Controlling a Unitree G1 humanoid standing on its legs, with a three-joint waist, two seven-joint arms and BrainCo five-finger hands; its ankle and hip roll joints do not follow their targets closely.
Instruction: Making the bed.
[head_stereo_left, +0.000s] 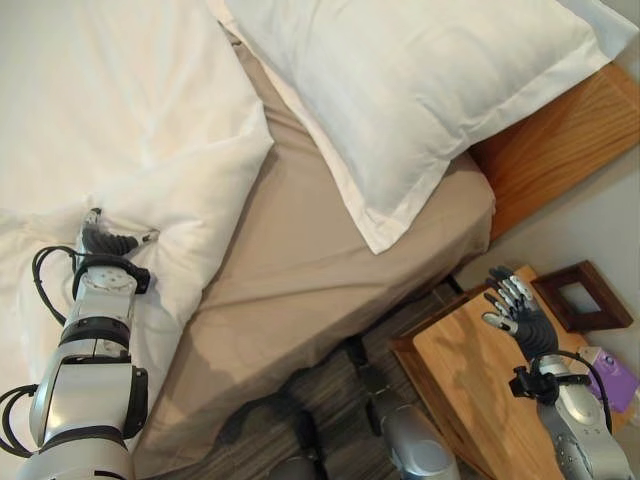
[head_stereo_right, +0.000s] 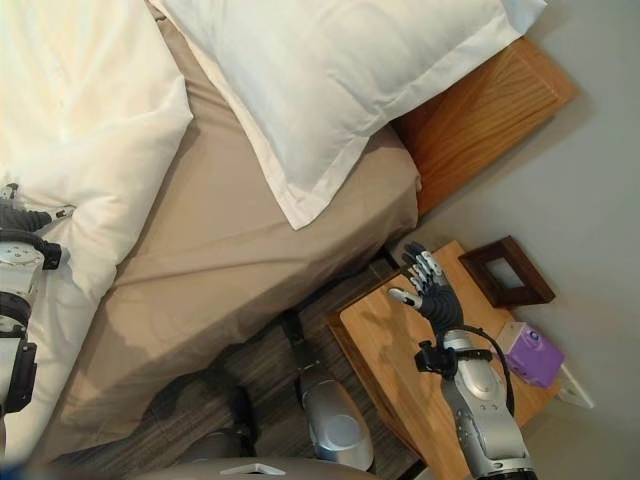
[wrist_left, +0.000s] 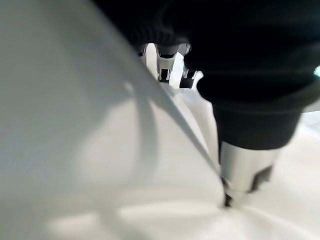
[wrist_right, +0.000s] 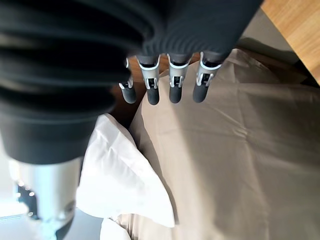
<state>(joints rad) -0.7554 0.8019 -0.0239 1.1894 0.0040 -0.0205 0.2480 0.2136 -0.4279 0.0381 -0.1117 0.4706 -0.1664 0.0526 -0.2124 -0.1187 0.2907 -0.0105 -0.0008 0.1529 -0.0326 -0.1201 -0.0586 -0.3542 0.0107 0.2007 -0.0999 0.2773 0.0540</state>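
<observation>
A white duvet (head_stereo_left: 130, 150) lies bunched over the left part of the bed, its folded corner turned back to bare the tan fitted sheet (head_stereo_left: 300, 260), while a white pillow (head_stereo_left: 420, 90) rests at the head against the wooden headboard (head_stereo_left: 560, 140). The left robot hand (head_stereo_left: 105, 240) sits down in the duvet's folds near that corner, fingers and thumb still spread and just starting to close on the white cloth, the fabric not yet pinched between them. The right robot hand (head_stereo_right: 428, 285) hangs well apart from the bed, above the wooden bedside table (head_stereo_right: 390, 360), its fingers (wrist_right: 174, 85) straight and relaxed, holding nothing. On the table stand a small dark picture frame (head_stereo_right: 508, 272) and a purple box (head_stereo_right: 532, 352), the box's contents impossible to tell.
</observation>
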